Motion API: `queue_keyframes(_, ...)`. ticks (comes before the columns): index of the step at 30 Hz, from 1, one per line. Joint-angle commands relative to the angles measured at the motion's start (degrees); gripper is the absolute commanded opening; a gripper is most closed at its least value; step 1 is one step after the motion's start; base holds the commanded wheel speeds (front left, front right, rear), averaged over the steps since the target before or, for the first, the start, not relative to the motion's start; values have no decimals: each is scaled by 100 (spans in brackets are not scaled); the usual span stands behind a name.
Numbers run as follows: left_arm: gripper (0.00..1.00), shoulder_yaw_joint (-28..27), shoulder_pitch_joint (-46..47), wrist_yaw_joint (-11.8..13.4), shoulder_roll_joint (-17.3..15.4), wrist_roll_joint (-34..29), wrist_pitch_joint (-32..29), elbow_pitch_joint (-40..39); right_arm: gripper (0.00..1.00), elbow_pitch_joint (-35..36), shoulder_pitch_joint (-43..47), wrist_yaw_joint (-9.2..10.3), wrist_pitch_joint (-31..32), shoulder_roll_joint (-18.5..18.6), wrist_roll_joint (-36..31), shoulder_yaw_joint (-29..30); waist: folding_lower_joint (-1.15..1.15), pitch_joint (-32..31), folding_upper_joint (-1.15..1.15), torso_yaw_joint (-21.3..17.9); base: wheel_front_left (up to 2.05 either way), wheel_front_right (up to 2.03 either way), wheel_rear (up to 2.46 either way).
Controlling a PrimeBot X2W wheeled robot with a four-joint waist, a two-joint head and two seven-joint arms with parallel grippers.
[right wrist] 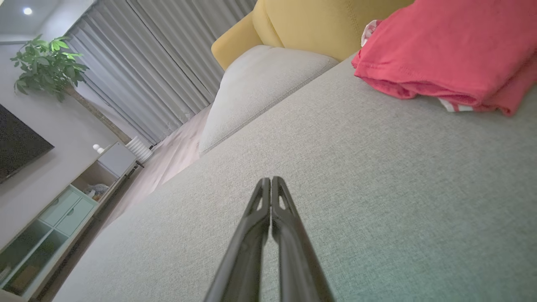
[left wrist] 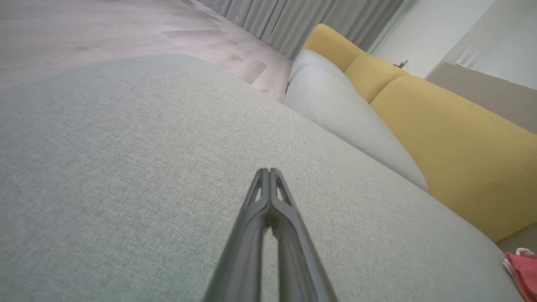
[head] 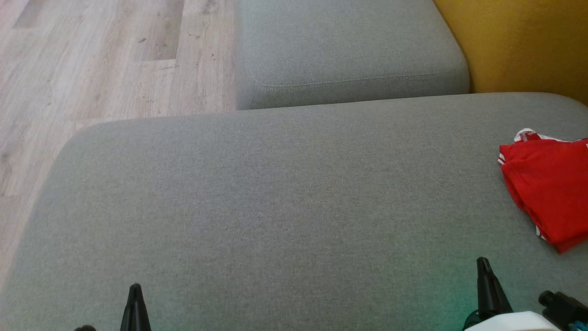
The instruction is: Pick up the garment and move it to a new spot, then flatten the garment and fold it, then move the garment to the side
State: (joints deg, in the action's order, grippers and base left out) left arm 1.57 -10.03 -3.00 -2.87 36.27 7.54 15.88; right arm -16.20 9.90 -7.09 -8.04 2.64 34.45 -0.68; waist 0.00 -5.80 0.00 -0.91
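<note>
The garment [head: 549,193] is red with white striped trim and lies folded at the right edge of the grey sofa seat [head: 275,207]. It also appears as the garment [right wrist: 453,54] at the upper right of the right wrist view and as a small red patch, the garment [left wrist: 524,272], at the lower right of the left wrist view. My left gripper [head: 135,288] is shut at the lower left over bare cushion, its fingers pressed together as the left gripper [left wrist: 268,171]. My right gripper [head: 482,263] is shut too, below and left of the garment, apart from it; its tips meet at the right gripper [right wrist: 271,179].
A second grey cushion [head: 344,50] lies beyond the seat, with a yellow backrest [head: 523,46] at the upper right. Wooden floor [head: 92,59] spreads to the left. Curtains [right wrist: 159,67], a potted plant [right wrist: 46,63] and a low cabinet [right wrist: 63,209] stand farther off.
</note>
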Motion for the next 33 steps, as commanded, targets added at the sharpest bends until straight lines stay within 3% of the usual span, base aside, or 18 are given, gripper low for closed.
queue_keyframes(1,0,-143,317,-30,-1,144,-36,-191,0,190,-329,-14,28,87,163,7,0,8,0,2,0,0,0)
queue_keyframes(33,0,-399,817,-190,-1,2230,-560,-188,0,204,-813,-24,521,110,2366,214,0,234,0,36,0,0,0)
